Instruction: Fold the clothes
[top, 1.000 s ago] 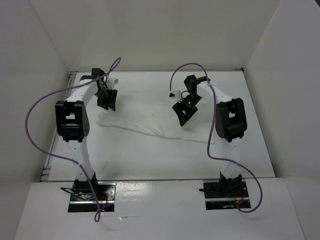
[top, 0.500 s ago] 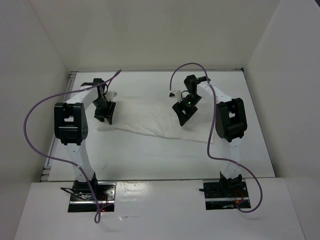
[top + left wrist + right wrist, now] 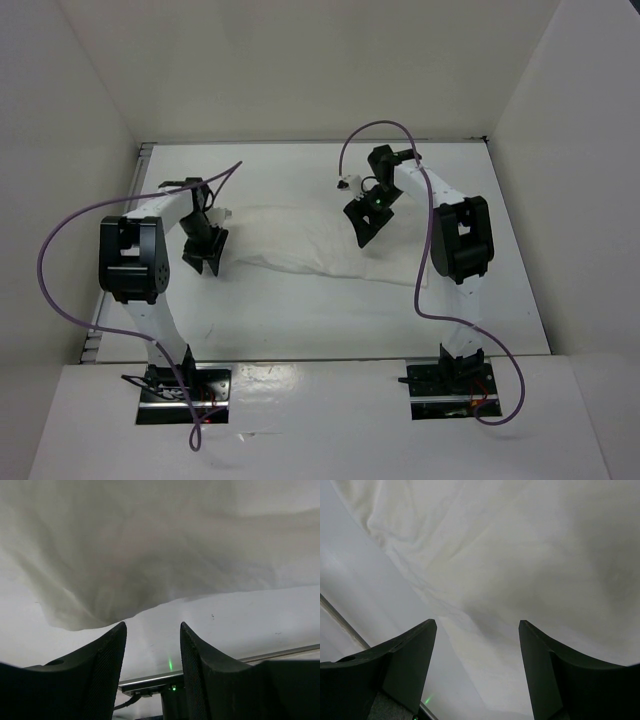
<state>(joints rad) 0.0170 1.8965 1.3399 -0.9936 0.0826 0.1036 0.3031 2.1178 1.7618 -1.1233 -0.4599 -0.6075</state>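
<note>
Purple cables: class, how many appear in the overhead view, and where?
2. The left cable loops beside the left arm; the right cable arcs over the right arm to its base.

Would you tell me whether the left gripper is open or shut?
Open: the left gripper shows bare table between its jaws; the white shirt lies beyond the tips, unpinched.

White table [image 3: 300,320]; white panels [image 3: 300,70] on three sides; metal rail [image 3: 92,335] along its left edge.

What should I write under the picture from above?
Left claw and right claw, both open, by a white shirt.
</note>
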